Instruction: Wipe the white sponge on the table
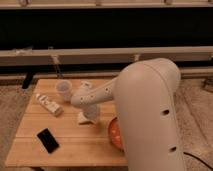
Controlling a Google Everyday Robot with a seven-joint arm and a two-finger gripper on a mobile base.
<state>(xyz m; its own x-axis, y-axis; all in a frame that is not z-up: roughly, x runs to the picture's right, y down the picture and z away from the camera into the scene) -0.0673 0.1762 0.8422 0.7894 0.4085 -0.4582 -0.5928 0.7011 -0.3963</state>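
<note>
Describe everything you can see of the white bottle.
The white bottle is long and slim, with a label, plastic by its look. It lies on its side, slanted, on the table's left part, between the clear cup and black phone, seemingly touching neither. The claw is down near the tabletop to its right, apart from it.

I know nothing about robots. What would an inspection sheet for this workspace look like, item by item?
Surface: the table, light wooden planks.
Job's things: the white sponge lies mid-table, right at the gripper.
Clutter: clear cup, white bottle lying flat, black phone, orange bowl partly behind the arm.
Grippers: the gripper is lowered at the sponge, mid-table.
Cables: a dark line on the floor, lower right, perhaps a cable.
Surroundings: carpet, dark wall with pale rails behind.
</note>
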